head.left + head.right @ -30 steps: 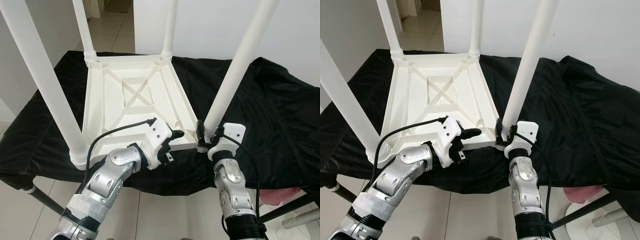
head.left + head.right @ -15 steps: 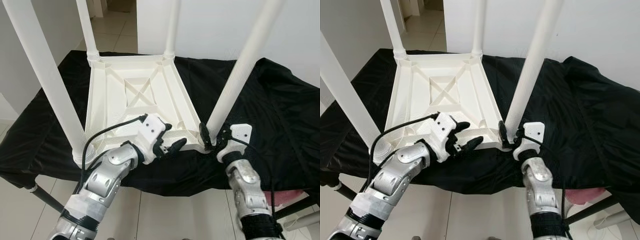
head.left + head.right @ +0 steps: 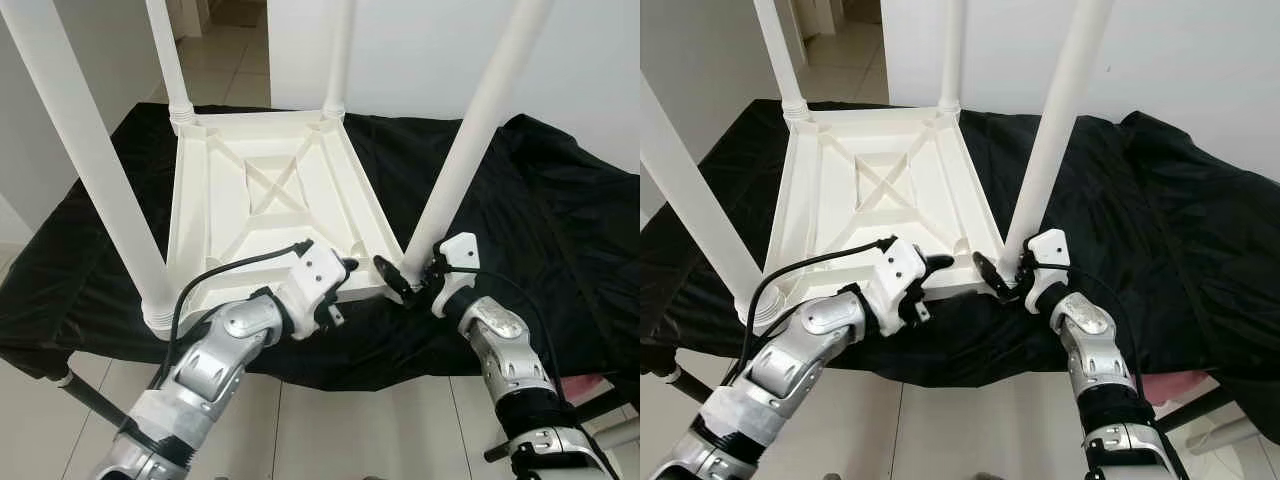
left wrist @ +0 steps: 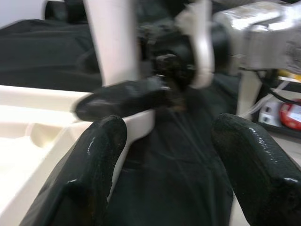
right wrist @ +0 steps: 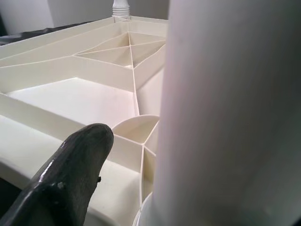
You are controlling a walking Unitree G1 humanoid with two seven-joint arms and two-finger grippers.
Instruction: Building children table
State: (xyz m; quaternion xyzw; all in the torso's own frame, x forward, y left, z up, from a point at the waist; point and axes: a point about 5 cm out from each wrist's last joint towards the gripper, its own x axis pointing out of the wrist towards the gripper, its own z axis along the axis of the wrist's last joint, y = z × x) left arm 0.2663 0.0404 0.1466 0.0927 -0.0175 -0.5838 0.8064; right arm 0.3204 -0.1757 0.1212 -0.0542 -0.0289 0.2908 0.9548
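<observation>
White children's table (image 3: 270, 200) lies upside down on a counter draped in black cloth (image 3: 560, 220), four legs pointing up. Right pincer (image 3: 408, 278) sits at the base of the near-right leg (image 3: 470, 140), fingers spread wide to either side of it, not gripping. Left pincer (image 4: 164, 155) hovers at the table's near edge beside that corner, fingers wide apart, holding nothing.

The upturned children's table (image 3: 270, 200) and its legs (image 3: 470, 140) are plain white plastic, lying on a solid black cloth (image 3: 560, 230); both arms are silver, with glossy black fingers (image 4: 94, 155) and white wrist housings (image 3: 315, 270)
</observation>
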